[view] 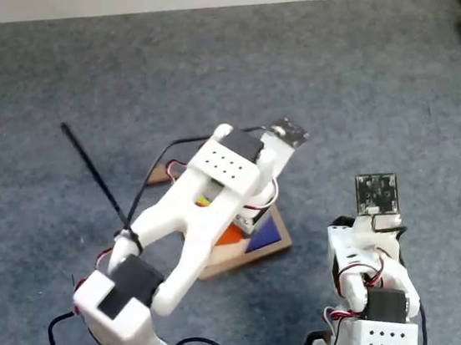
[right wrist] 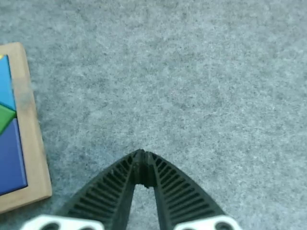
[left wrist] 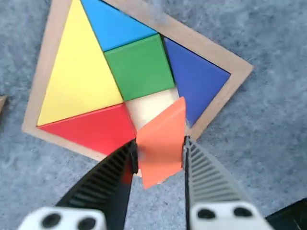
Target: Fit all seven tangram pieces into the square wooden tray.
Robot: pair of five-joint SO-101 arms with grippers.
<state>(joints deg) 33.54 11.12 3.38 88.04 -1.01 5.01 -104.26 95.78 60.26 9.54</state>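
**Q:** Left claw (left wrist: 159,143), from its own wrist camera: what is it doing?

**A:** It is grasping the orange piece (left wrist: 162,127), with one finger on each side. The piece hangs tilted over the rim of the wooden tray (left wrist: 201,47), partly above a bare pale gap (left wrist: 151,108). The green square (left wrist: 139,67), red triangle (left wrist: 93,132) and dark blue triangle (left wrist: 196,76) border that gap. The yellow triangle (left wrist: 76,76) and light blue piece (left wrist: 115,24) lie flat in the tray too.

**Q:** And the right wrist camera?

**A:** The right claw (right wrist: 143,167) is clenched on nothing, tips together, above the grey carpeted desk (right wrist: 192,72). One corner of the tray sits well apart from it.

**Q:** And from the high camera?

**A:** The left arm (view: 194,219) stretches over the tray and hides most of it. Orange and dark blue show beneath the arm. The right arm (view: 370,281) sits folded back, apart from the tray.
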